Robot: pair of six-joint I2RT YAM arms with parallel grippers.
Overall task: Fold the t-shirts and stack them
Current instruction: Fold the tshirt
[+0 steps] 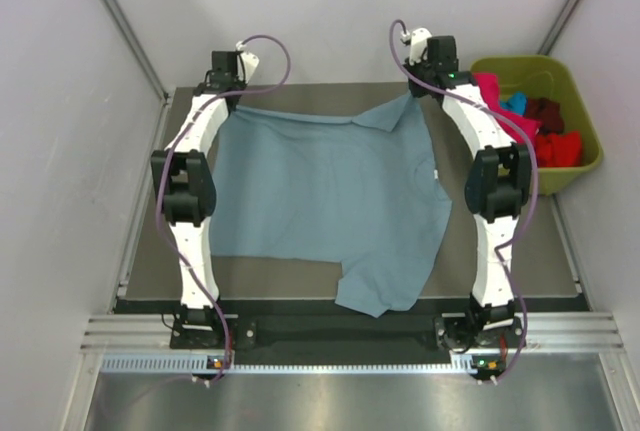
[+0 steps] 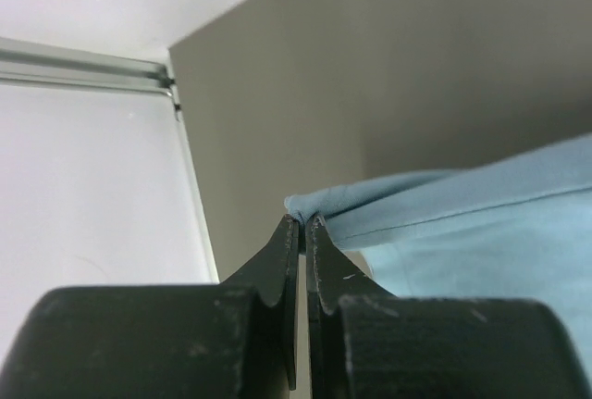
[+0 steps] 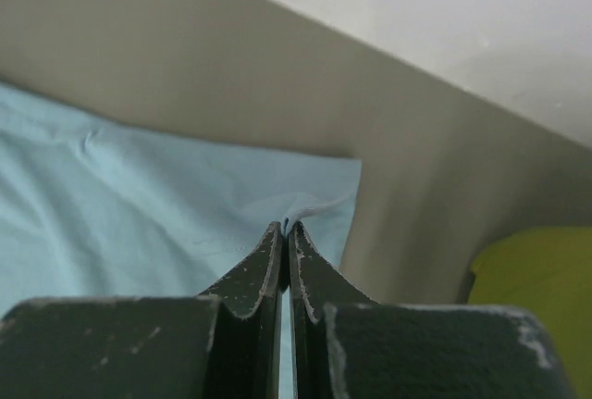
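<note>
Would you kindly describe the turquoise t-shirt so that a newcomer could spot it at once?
Find the olive-green bin right of the table, at its far end. Inside, among bunched tees, the turquoise t-shirt shows as a small patch between the pink tee and the dark maroon tee. It is the only blue-green cloth in there.

white arms (image 1: 196, 251), black joints (image 1: 185, 191), purple cables (image 1: 288, 61); black fingers (image 3: 248, 280), apparently scuffed.
</note>
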